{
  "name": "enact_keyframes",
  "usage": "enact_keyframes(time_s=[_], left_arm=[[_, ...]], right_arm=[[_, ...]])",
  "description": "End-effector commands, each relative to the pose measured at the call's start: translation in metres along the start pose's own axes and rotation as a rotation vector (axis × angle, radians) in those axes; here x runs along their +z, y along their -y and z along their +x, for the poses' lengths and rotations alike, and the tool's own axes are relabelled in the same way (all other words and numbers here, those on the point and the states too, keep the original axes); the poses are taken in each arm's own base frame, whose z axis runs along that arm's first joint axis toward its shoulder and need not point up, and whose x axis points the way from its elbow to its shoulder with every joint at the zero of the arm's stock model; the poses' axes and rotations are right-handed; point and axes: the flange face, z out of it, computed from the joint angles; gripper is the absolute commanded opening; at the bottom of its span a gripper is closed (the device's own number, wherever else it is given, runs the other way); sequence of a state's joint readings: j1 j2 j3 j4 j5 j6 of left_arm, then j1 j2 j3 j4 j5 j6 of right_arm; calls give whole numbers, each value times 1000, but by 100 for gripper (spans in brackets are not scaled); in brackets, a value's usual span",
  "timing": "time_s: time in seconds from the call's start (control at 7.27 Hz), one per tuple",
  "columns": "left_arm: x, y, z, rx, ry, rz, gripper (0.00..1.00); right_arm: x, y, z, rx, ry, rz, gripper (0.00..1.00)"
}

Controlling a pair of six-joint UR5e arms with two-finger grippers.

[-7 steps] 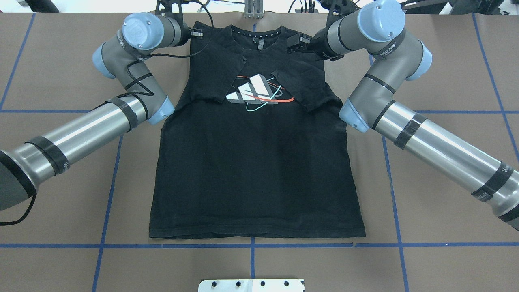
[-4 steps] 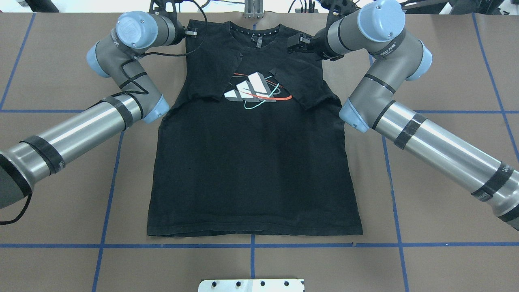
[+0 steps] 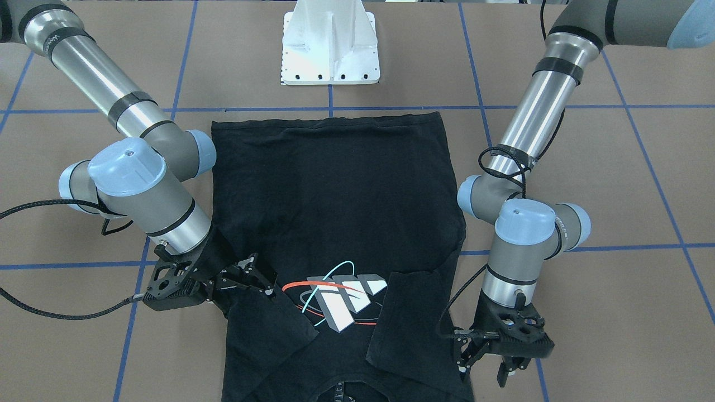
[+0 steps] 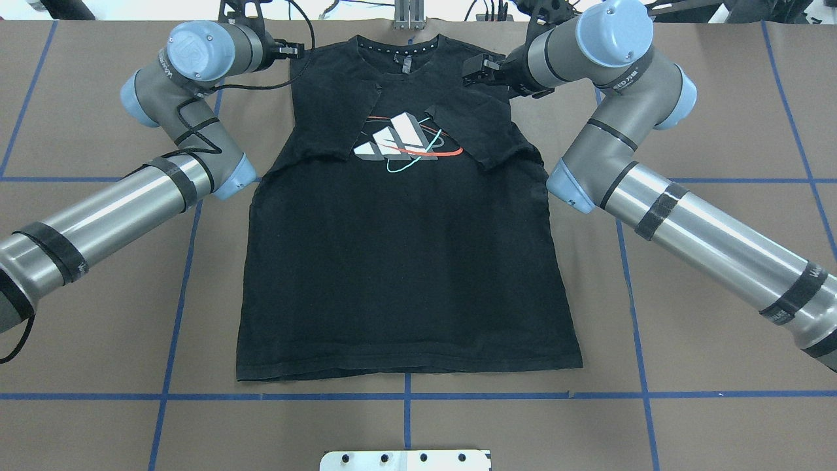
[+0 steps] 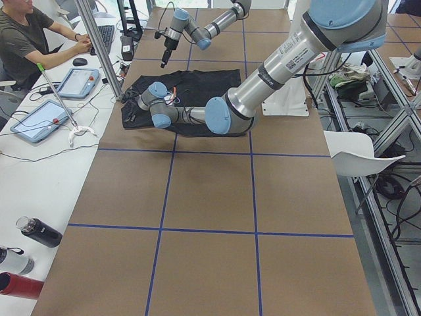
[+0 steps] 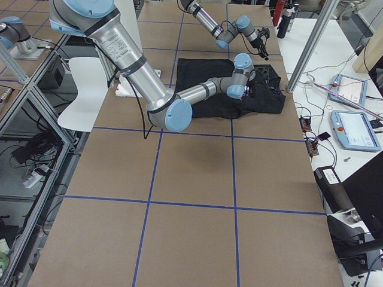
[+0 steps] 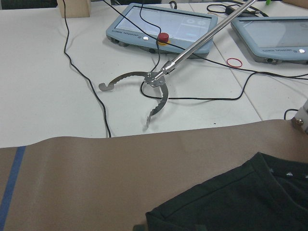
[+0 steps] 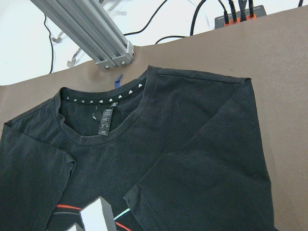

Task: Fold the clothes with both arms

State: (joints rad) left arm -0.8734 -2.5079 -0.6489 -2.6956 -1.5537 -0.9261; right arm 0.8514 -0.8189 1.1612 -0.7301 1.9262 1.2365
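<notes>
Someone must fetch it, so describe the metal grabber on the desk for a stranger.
Beyond the brown table's far edge is a white desk. In front of its grey tablet with the red button lies the grabber: a thin metal rod ending in two curved, toothed tongs spread wide. Unlike the black cables and red ring nearby, it is bare metal.

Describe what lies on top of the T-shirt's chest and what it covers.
On the T-shirt, the left sleeve and the right sleeve lie folded inward, flanking the logo. The fabric beneath them and the ends of the logo's rings are hidden.
</notes>
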Motion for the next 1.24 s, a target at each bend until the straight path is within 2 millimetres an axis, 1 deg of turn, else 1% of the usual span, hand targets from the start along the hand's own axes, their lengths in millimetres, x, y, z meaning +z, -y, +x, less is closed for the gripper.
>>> enact_keyframes(time_s=[0.0,0.14,0.28,0.41,0.55,0.69,0.83,0.96,1.1], left_arm=[[-38,50,1,-97,-132,-20,100],[-71,51,-23,-120,-221,-71,100],[-100,46,-41,-132,-271,-101,100],[-122,41,-40,-164,-277,-165,100],[-152,37,-32,-192,-251,-241,100],[-184,26,-39,-203,-216,-281,100],[-214,-3,-58,-202,-254,-339,100],[-252,-35,-77,-210,-315,-440,100],[-283,-54,-91,-261,-320,-463,100]], right_arm=[[-3,3,-3,10,10,-14,100],[-10,9,-3,17,26,-38,100],[-21,17,-2,23,43,-60,100],[-33,30,11,42,46,-105,100],[-49,45,22,90,34,-200,100],[-78,50,44,156,19,-251,100],[-105,35,75,191,14,-306,100],[-126,15,95,210,5,-327,100],[-143,-5,111,225,-13,-337,100]])
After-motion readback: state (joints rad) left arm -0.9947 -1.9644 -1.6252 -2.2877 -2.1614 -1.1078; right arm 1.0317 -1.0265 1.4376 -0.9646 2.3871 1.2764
